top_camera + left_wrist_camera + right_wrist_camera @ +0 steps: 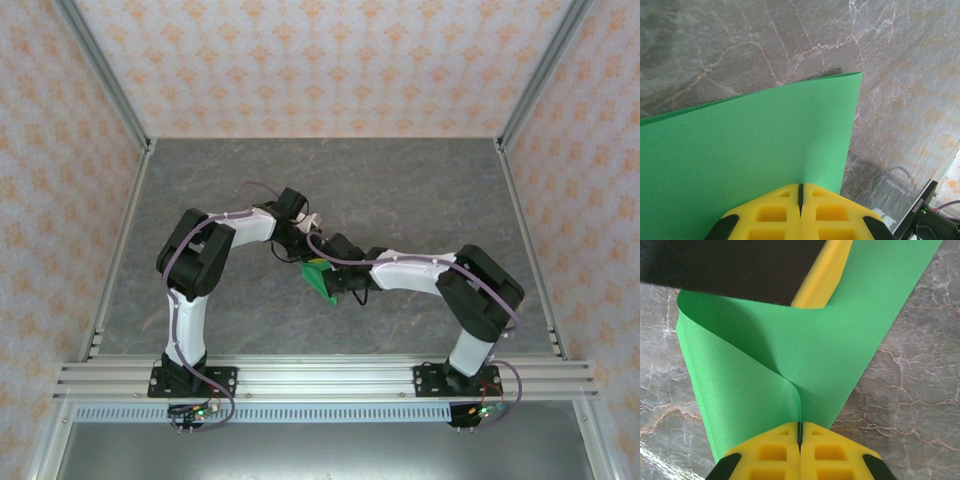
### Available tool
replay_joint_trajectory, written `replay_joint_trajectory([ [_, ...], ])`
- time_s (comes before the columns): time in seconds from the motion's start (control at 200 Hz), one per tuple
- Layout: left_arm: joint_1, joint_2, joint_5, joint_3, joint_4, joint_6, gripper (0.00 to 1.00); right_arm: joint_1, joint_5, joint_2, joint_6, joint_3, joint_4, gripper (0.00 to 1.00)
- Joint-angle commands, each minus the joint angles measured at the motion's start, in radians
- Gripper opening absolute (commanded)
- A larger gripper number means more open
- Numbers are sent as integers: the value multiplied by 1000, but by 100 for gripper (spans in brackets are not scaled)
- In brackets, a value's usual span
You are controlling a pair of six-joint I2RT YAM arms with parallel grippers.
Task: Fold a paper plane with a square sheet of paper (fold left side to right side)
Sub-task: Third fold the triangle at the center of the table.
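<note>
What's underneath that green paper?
Grey marbled tabletop shows around the green paper; the patch directly beneath it is covered, so nothing more can be told.

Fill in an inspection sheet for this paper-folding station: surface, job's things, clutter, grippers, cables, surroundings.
Surface: grey marbled tabletop.
Job's things: green sheet of paper, held at mid-table between the two grippers, curled over rather than flat; no sharp crease seen.
Clutter: nothing seen.
Grippers: left gripper shut on the sheet near one edge; right gripper shut on the sheet where its curled layers meet.
Cables: purple cables run along both arms and loop near the wrists, close to the paper.
Surroundings: patterned wall panels on three sides; aluminium frame rails at the near edge, carrying the arm bases.
</note>
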Motion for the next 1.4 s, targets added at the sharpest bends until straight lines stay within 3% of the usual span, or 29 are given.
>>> replay_joint_trajectory([
  [0.0,-11,26,-29,1,-46,14,2,-6,10,40,8,19,-43,0],
  [0.29,3,-18,-36,49,-80,13,13,-6,-30,80,-11,21,-80,0],
  [0.661,87,-57,-45,161,-104,-24,25,-5,-54,106,-37,37,-112,0],
  [0.751,103,-97,-73,133,-114,-17,22,-4,-57,104,-38,38,-111,0],
  [0.861,117,-188,-92,35,-96,-21,9,-4,-62,104,-40,38,-107,0],
  [0.976,115,-276,-20,-115,12,-84,0,-4,-64,104,-41,40,-104,0],
  [1.146,60,-342,38,-250,85,-121,0,-4,-68,107,-41,46,-108,0],
  [1.396,5,-311,25,-301,158,-170,0,-4,-72,116,-43,58,-118,0],
])
